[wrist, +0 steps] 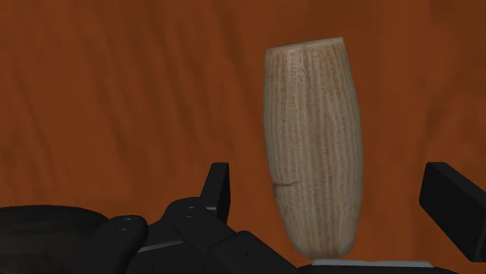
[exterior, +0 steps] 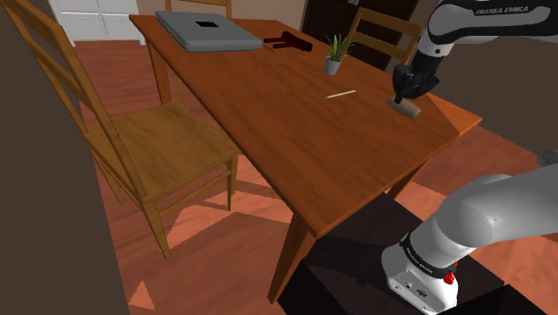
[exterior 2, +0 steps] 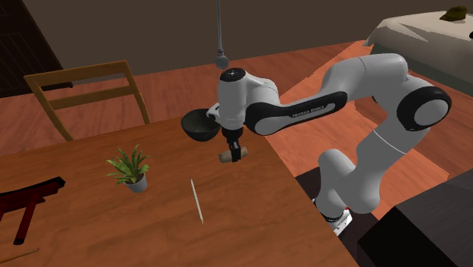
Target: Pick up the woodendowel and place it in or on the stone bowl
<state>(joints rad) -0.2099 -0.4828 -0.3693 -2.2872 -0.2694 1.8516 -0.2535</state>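
A short, stubby tan dowel with a ribbed wood-like surface lies on the brown table near its edge by the arm. In the wrist view the dowel sits between my two black fingers, with a gap on each side. My gripper is open and points down right over it. In the second exterior view the dowel lies at the fingers' feet. The dark round bowl stands on the table just behind the dowel, beside my hand.
A thin pale stick lies mid-table, with a small potted plant past it. A grey flat case and a dark red object lie at the far end. Wooden chairs flank the table, and its edge is close to the dowel.
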